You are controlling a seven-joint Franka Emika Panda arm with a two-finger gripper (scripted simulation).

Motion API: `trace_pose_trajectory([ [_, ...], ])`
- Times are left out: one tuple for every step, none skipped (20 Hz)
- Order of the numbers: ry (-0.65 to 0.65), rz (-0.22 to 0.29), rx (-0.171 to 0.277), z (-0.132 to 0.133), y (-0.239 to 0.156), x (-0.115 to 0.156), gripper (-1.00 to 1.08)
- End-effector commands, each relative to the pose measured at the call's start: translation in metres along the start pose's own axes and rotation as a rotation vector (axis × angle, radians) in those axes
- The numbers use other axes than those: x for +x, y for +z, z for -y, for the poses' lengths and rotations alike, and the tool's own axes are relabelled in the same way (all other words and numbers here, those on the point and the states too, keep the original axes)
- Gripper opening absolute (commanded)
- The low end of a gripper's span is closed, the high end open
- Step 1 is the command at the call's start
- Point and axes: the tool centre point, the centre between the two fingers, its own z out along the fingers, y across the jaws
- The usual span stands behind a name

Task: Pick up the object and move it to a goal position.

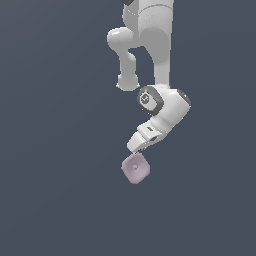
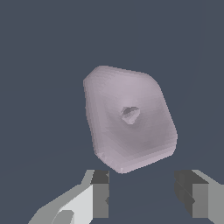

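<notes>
Fingers poised just beside the pale pink dish

The fingers stand spread apart, holding nothing; the rounded-square dish lies on the dark surface, its concave face showing a tiny central nub.

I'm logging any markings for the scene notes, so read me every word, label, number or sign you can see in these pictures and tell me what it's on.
No readable text anywhere.
The dark round disc on the arm's wrist joint carries a pale mark, too small and blurred to read.
The pink-lilac dish is plain, bearing only a central nub.
The gripper fingers and the dark background carry no markings.
</notes>
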Motion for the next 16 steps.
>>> trace_pose_trajectory([
  [-0.054,-0.01,-0.045,0.004,0.002,0.004,0.28],
  [-0.076,-0.014,-0.063,0.005,0.003,0.006,0.28],
  [-0.097,-0.018,-0.08,0.007,0.003,0.008,0.28],
  [-0.119,-0.022,-0.097,0.009,0.004,0.01,0.28],
  [-0.141,-0.027,-0.114,0.01,0.004,0.012,0.28],
  [-0.163,-0.031,-0.131,0.012,0.005,0.013,0.28],
  [-0.186,-0.036,-0.147,0.014,0.005,0.015,0.28],
  [-0.207,-0.041,-0.164,0.016,0.006,0.017,0.28],
  [-0.228,-0.045,-0.179,0.018,0.006,0.019,0.28],
  [-0.248,-0.049,-0.194,0.019,0.006,0.02,0.28],
  [-0.267,-0.054,-0.207,0.021,0.006,0.022,0.28],
  [-0.285,-0.057,-0.22,0.023,0.007,0.023,0.28],
  [-0.302,-0.061,-0.231,0.024,0.007,0.024,0.28],
  [-0.317,-0.065,-0.242,0.026,0.007,0.026,0.28],
  [-0.332,-0.068,-0.252,0.027,0.007,0.027,0.28],
  [-0.345,-0.071,-0.261,0.028,0.007,0.028,0.28],
])
